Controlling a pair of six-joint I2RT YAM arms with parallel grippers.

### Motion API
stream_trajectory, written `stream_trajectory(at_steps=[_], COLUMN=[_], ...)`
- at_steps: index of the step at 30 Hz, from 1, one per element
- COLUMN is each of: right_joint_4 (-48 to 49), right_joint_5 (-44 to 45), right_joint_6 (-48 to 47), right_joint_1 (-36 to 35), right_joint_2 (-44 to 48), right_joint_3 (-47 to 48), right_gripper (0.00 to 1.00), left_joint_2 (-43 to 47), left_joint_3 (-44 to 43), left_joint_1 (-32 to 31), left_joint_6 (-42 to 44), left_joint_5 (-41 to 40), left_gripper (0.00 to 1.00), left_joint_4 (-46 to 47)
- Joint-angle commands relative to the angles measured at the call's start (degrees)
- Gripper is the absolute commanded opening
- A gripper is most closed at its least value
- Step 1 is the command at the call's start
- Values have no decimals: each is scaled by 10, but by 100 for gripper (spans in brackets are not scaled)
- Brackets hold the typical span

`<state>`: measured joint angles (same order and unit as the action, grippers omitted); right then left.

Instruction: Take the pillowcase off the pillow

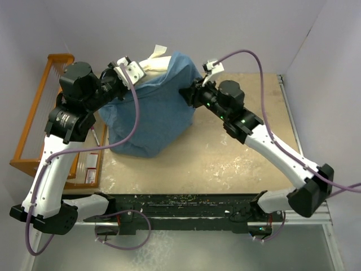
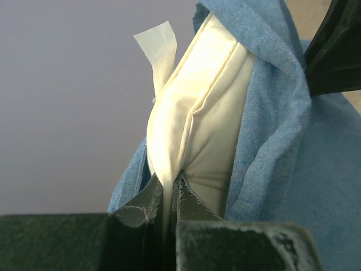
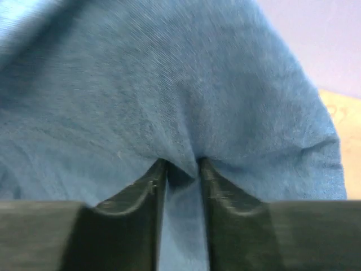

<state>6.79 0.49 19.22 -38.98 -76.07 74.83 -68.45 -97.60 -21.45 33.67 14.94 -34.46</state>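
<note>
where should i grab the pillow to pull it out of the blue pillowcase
Grip the piped cream edge of the pillow that pokes out of the pillowcase opening, coming from the left, open side. It is the only bare, thin part; the left gripper is shut on it.

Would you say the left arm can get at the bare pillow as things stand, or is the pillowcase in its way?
Likely yes: one cream end of the pillow sticks out of the pillowcase, and the left gripper is shut on its seamed edge, no blue cloth between.
</note>
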Motion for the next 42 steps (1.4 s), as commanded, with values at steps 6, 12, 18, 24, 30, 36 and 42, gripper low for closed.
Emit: stream_trajectory(at_steps=[6,12,18,24,30,36,42], right_joint_4=[52,74,99,156,-77,-284,-366], right_joint_5=[38,14,-19,-18,-29,-28,-132], right_joint_6=[23,93,121,125,66,-81,-211], right_joint_1=[8,76,116,45,29,29,13], right_joint_2=[44,96,69,-16,92,112,9], right_joint_3=[-97,-254,-353,-395,-219,112,309], right_gripper=[0,0,0,0,62,99,100], left_joint_2=[38,39,46,48,49,61,60], left_joint_3=[-21,-28,-31,-31,-29,24,51], left_joint_1=[1,2,2,1,1,1,2], left_joint_6=[7,-7,-16,-35,-55,-48,-10], left_joint_5=[-4,-12,-15,-2,37,126,191], left_gripper=[0,0,0,0,0,0,0], left_joint_4=[98,104,111,128,121,68,2])
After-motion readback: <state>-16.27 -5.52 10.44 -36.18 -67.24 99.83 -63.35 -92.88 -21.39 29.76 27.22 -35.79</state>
